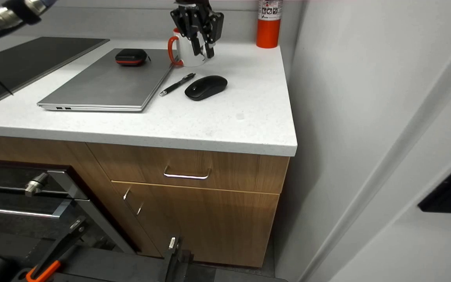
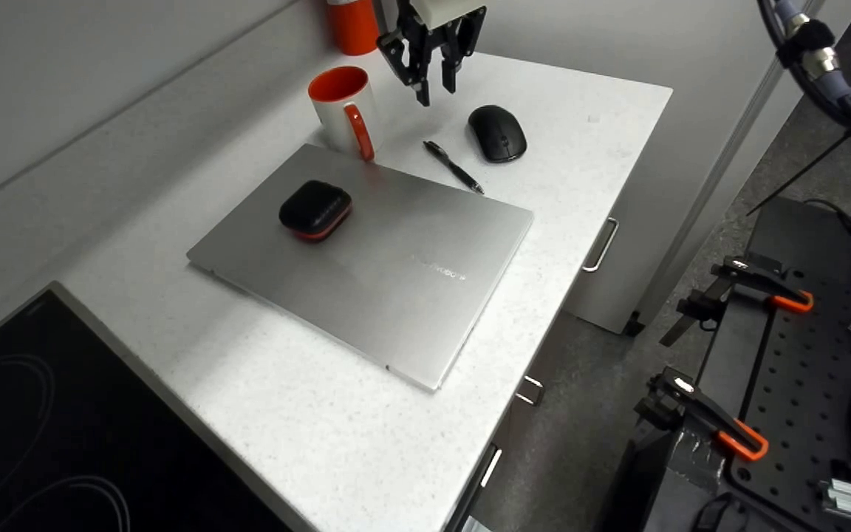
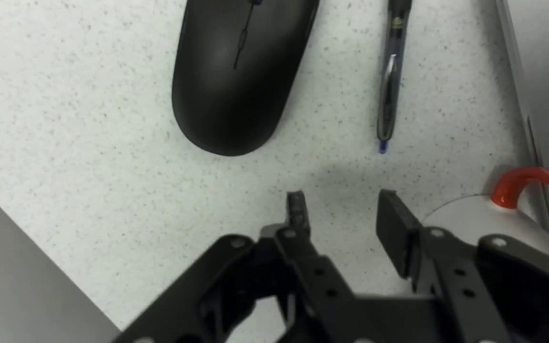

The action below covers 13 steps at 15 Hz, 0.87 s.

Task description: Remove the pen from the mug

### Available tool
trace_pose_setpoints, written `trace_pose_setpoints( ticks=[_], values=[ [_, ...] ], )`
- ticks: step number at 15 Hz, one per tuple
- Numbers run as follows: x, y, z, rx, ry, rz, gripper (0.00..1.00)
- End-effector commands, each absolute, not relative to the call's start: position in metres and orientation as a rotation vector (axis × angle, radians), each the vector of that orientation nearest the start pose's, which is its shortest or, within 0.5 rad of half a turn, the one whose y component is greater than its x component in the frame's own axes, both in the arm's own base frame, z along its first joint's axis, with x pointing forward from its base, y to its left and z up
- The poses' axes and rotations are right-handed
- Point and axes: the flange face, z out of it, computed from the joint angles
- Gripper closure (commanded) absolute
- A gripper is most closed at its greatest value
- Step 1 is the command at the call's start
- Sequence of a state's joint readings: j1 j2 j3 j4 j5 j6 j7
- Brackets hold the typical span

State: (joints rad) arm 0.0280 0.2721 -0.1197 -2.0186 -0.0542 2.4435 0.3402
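Pen and mug are already apart: the pen lies flat on the table, between the laptop and the mouse, while the mug stands upright just beside the laptop's corner. With the task's aim apparently met, I take the present step to be a clean retreat. To do it well, lift straight up first and only then travel, because the hand is close to the mug and a sideways sweep could tip it or catch its handle. Climb slowly until the fingertips clear the mug's top, and do not press them together on the way, since nothing seems left to pick up. Swinging low towards the pen would also be unwise; it is slim and would probably roll at a touch. As for the pose, the hand points down over the table, near the mug, its fingers spread with nothing between them. The wrist view shows the pen and mouse ahead of the tips and the mug's white side partly behind one finger; in an exterior view a gap shows between the nearer finger and the mug. How high the tips sit above the table is hard to judge.
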Motion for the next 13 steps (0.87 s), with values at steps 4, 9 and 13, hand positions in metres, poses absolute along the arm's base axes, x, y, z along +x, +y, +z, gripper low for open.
trace_pose_setpoints(
  ticks=[4, 9, 13],
  values=[
    [0.6238, -0.0564, 0.3423, -3.105, 0.684, -0.337, 0.01],
    [0.6171, -0.0532, 0.3431, -3.103, 0.646, -0.297, 0.0],
    [0.6174, -0.0518, 0.3433, -3.103, 0.642, -0.297, 0.0]
  ],
)
